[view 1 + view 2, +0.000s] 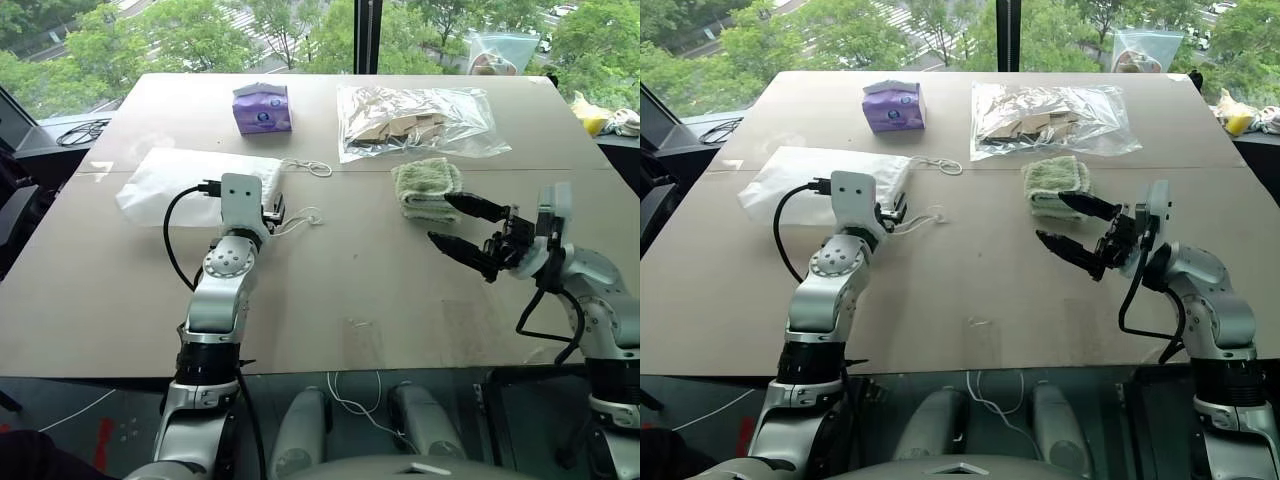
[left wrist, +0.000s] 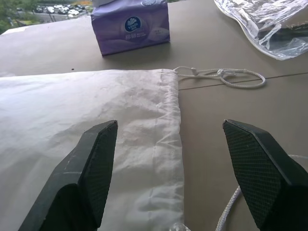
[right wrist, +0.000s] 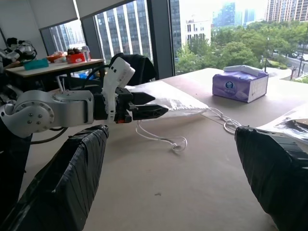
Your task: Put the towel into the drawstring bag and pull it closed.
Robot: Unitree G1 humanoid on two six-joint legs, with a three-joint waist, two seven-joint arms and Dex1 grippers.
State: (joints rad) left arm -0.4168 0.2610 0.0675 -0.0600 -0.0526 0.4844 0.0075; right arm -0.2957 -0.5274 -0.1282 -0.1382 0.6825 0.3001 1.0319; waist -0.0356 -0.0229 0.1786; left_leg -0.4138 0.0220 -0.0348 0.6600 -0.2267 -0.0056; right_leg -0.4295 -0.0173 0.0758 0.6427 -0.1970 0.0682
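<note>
Right gripper [image 1: 462, 229] hovers wide open beside the towel [image 1: 425, 186], ready to grab, while left gripper [image 2: 173, 159], also open, straddles the drawstring bag [image 2: 86, 110] mouth hem.

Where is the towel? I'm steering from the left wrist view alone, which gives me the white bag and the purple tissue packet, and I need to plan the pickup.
Observer: The towel lies folded on the table, off to the robot's right of the drawstring bag and just in front of the clear plastic bag.
Operator: Is the other arm anywhere near it?
Observer: Yes. The right tool is open and holds nothing, with its tips at the towel's near edge. I cannot tell whether they touch it.
</note>
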